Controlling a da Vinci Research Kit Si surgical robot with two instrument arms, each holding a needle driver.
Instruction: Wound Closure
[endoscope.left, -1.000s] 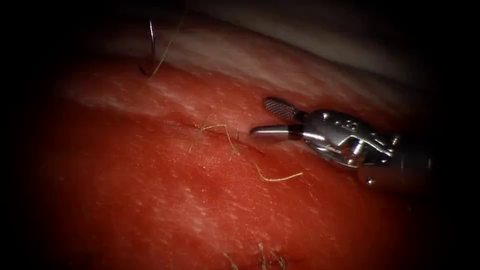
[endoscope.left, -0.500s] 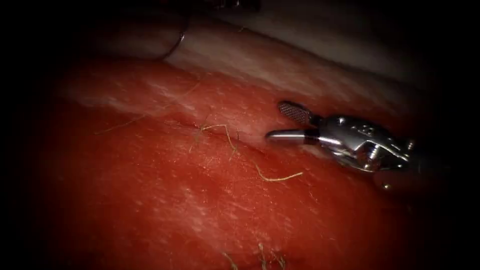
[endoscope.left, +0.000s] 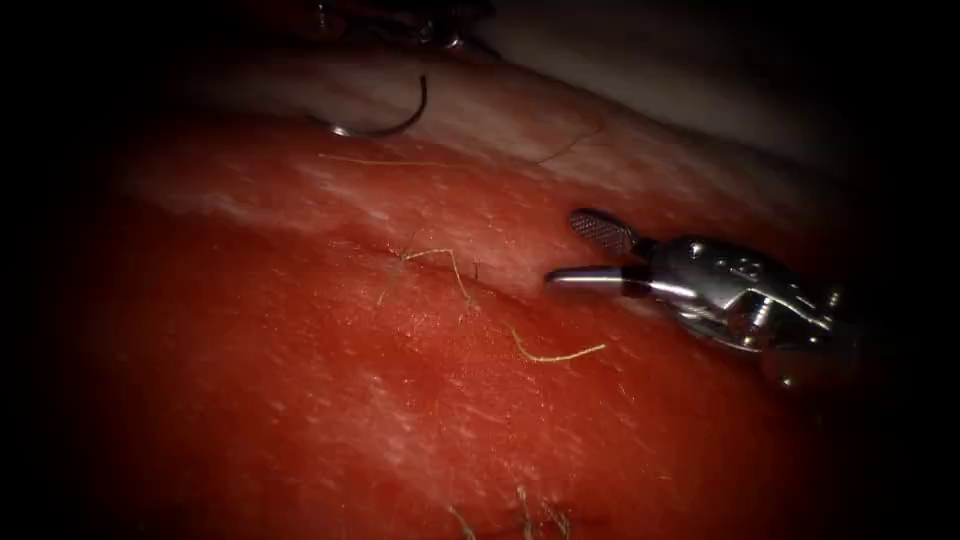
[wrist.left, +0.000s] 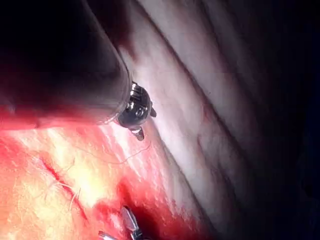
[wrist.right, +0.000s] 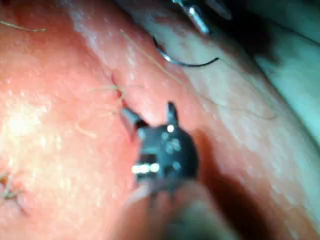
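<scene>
The right tool (endoscope.left: 590, 255) has its fingers (endoscope.left: 600, 230) spread wide and holding nothing, tips hovering just to the right of the cut (endoscope.left: 440, 265) in the tissue (endoscope.left: 400, 400); the right wrist view shows the same two fingers (wrist.right: 171, 111) parted above the red surface of the tissue. The left tool (endoscope.left: 440, 30) sits at the far edge of the tissue; whether its fingers are wide or closed cannot be told, nor whether they grip anything. The left wrist view shows its wrist (wrist.left: 135, 110) close over the pale far side of the tissue. The needle (endoscope.left: 395, 120) lies near that far edge, to the left of the cut, curve open upward; whether its tip is in the tissue cannot be told. Thread (endoscope.left: 380, 160) runs across the tissue just below the needle. Cut ends of thread (endoscope.left: 545, 352) lie along the cut.
</scene>
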